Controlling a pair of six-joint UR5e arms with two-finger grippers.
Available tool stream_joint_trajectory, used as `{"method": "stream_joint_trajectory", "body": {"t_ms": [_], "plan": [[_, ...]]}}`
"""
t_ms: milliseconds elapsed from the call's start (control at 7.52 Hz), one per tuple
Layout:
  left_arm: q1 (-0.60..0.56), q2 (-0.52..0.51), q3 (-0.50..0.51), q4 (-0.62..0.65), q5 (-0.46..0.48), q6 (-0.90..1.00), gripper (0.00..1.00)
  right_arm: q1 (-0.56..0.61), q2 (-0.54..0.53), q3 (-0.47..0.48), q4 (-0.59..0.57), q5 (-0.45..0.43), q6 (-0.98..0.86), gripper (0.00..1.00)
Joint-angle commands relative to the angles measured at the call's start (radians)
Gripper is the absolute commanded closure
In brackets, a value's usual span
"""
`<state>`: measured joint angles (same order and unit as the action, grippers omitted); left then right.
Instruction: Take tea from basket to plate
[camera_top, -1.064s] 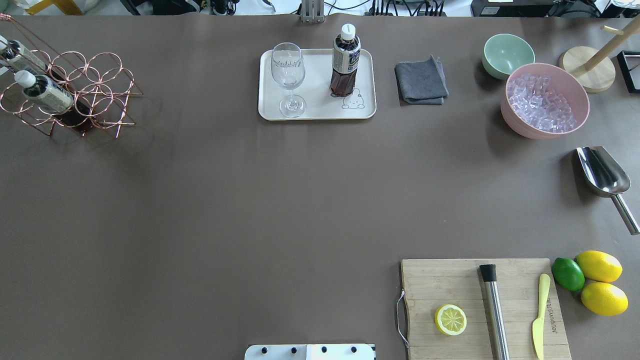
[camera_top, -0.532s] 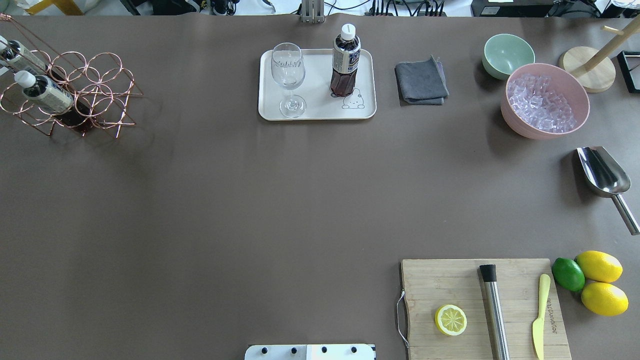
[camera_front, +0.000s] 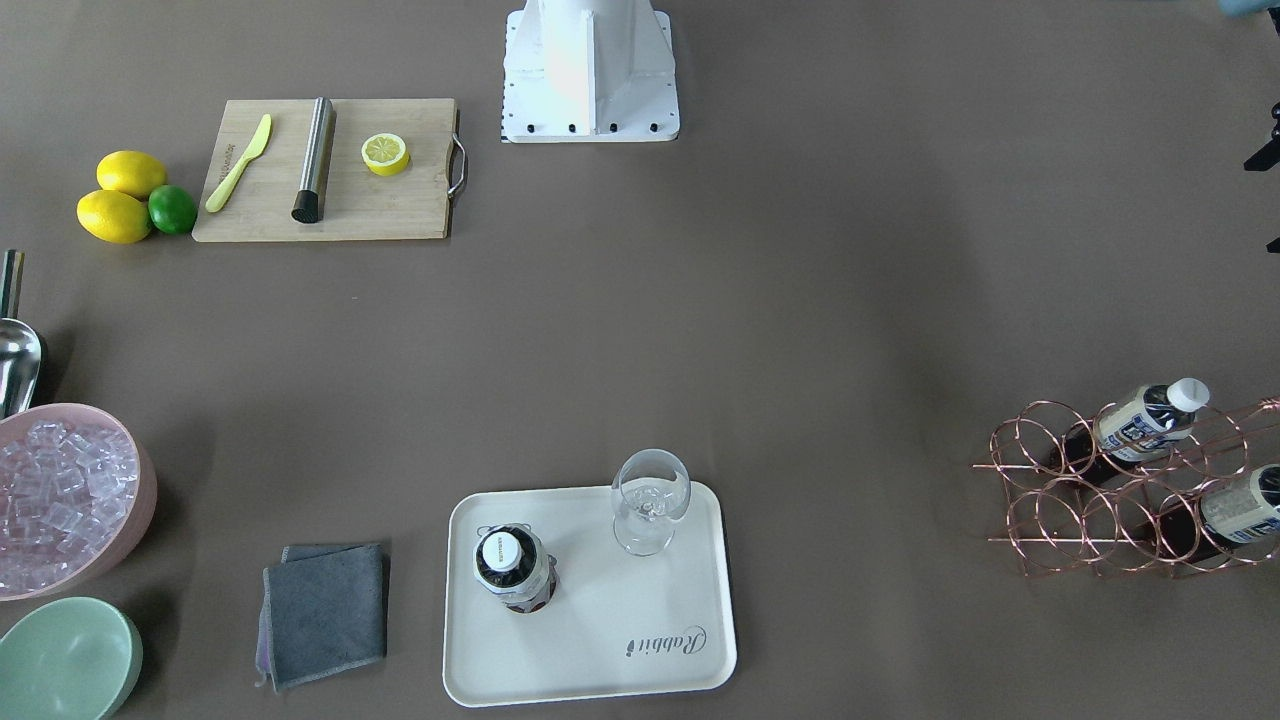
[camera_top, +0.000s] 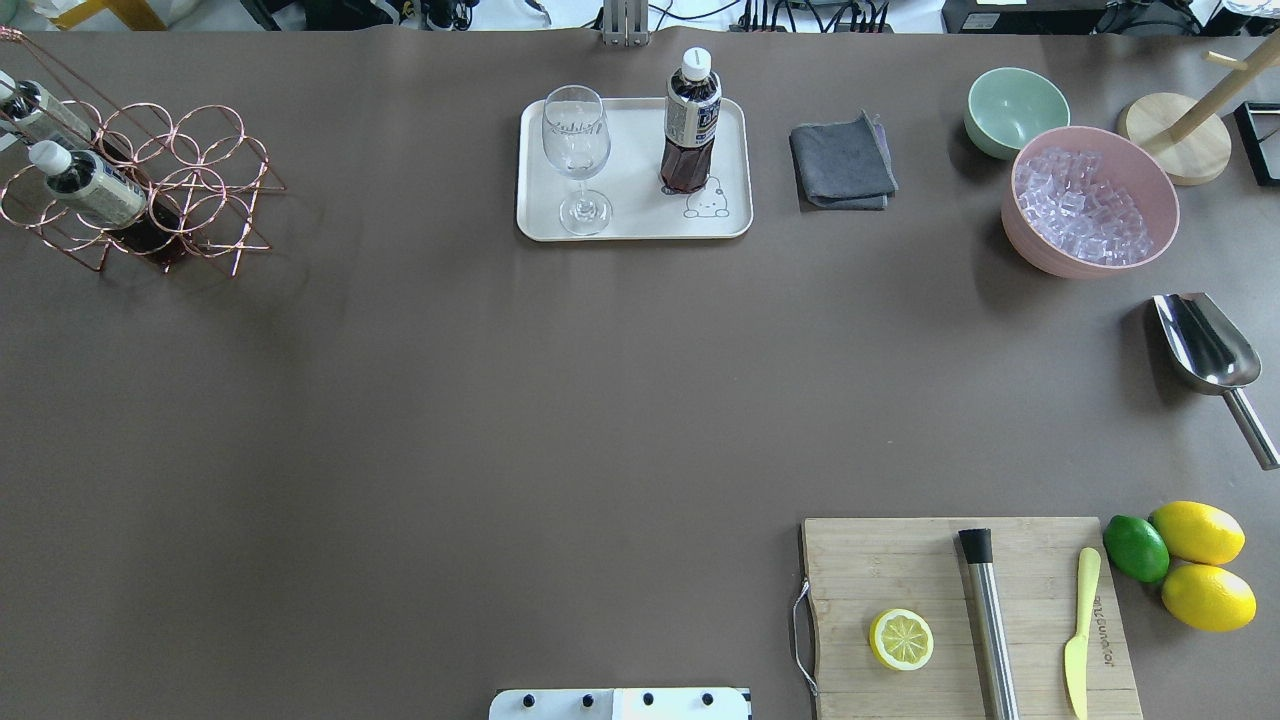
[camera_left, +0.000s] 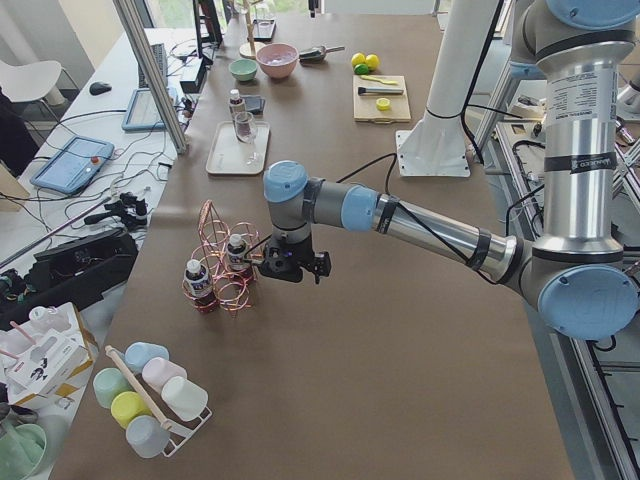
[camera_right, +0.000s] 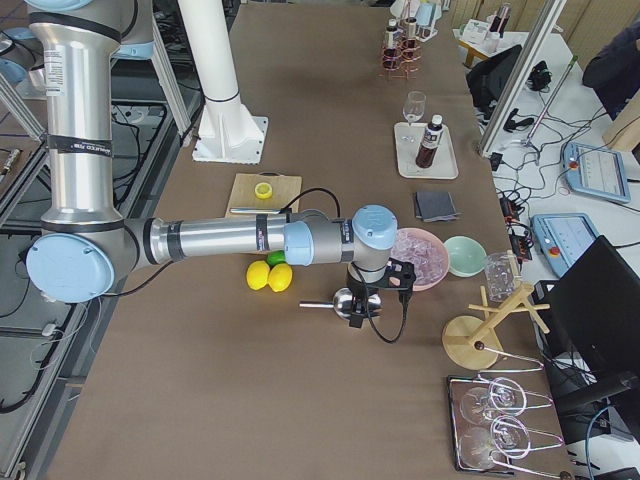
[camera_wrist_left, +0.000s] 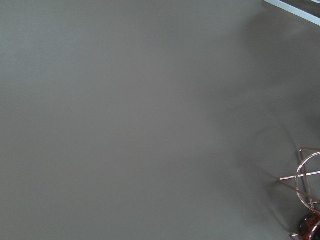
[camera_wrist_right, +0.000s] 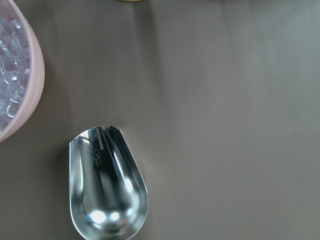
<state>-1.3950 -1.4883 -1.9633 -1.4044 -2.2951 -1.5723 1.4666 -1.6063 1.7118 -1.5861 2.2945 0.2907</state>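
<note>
One tea bottle (camera_top: 690, 120) stands upright on the cream plate (camera_top: 640, 215) beside a stemmed glass (camera_top: 577, 150); it also shows in the front view (camera_front: 513, 567). Two more tea bottles (camera_top: 85, 185) (camera_top: 30, 110) stand in the copper wire basket (camera_top: 190, 170) at the far left. My left gripper (camera_left: 290, 268) shows only in the exterior left view, hovering just beside the basket (camera_left: 215, 260); it is open. My right gripper (camera_right: 362, 305) shows only in the exterior right view, above a steel scoop (camera_right: 345, 297); it is open.
A grey cloth (camera_top: 842, 160), a green bowl (camera_top: 1015, 108) and a pink bowl of ice (camera_top: 1090, 200) sit right of the plate. The scoop (camera_top: 1205, 345) lies at the right edge. A cutting board (camera_top: 880, 570) with lemon half, muddler and knife is near right, beside lemons and a lime (camera_top: 1135, 547).
</note>
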Motion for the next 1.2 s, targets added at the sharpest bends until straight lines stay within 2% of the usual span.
{"method": "stream_joint_trajectory", "body": {"t_ms": [0,133,399,532,798,1064], "plan": [[-0.027,0.063,0.023,-0.045,0.000,0.345,0.02,0.000,0.000,0.005,0.002,-0.004,-0.008,0.00],[-0.053,0.072,0.033,-0.047,-0.001,0.584,0.02,0.000,0.002,0.002,0.003,-0.004,-0.010,0.00],[-0.102,0.083,0.055,-0.047,-0.001,0.901,0.02,0.000,-0.018,-0.053,0.168,-0.007,-0.039,0.00],[-0.110,0.085,0.061,-0.047,-0.001,1.025,0.02,0.000,-0.026,-0.069,0.204,-0.006,-0.044,0.00],[-0.111,0.079,0.064,-0.071,0.000,1.175,0.02,0.012,-0.047,-0.081,0.202,-0.007,-0.175,0.00],[-0.110,0.086,0.086,-0.161,0.000,1.207,0.02,0.026,-0.040,-0.150,0.209,-0.009,-0.212,0.00]]}}
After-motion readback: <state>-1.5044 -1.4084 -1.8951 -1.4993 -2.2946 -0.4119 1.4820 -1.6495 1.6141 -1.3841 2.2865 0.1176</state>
